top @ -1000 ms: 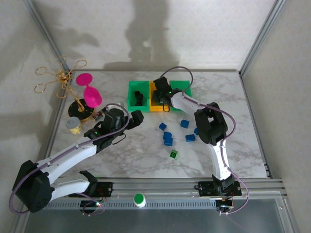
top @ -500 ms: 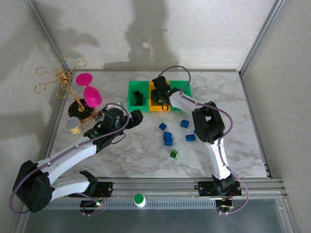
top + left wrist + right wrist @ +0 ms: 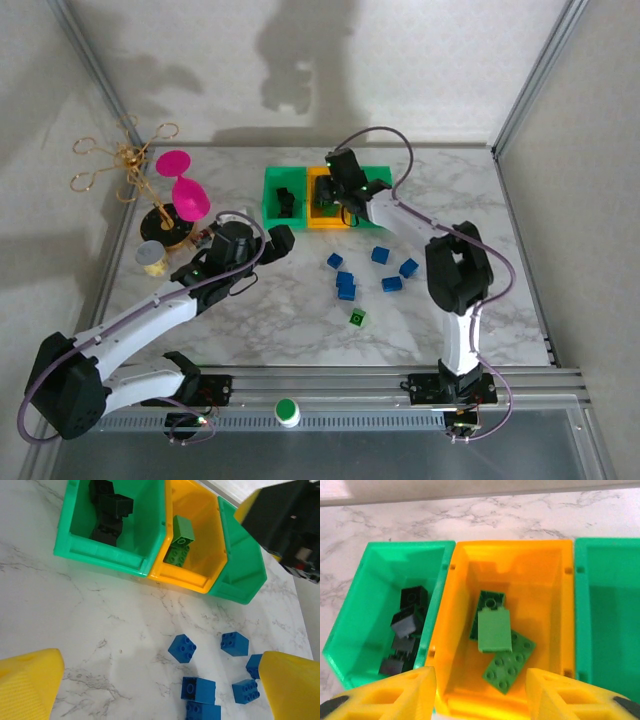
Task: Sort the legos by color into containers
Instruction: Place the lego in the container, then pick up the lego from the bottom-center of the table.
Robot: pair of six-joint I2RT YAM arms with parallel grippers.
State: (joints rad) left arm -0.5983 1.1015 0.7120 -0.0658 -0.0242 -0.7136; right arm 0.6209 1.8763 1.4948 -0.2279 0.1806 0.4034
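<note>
Green drop judged done: right gripper (image 3: 480, 690) parted and empty, directly over orange bin (image 3: 555, 580), green legos (image 3: 495, 630) lying below it. Left gripper (image 3: 160, 682) spread wide, empty. Next: move back to the green lego left on the table, close squarely.

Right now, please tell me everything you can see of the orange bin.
The orange bin is a small open-topped rectangular box of what looks like glossy plastic, with sloping walls. It stands upright on the marble table, in the middle of a row of three, its long sides against a green bin with black legos and a second green bin. Inside lie a few green legos, loosely piled.
</note>
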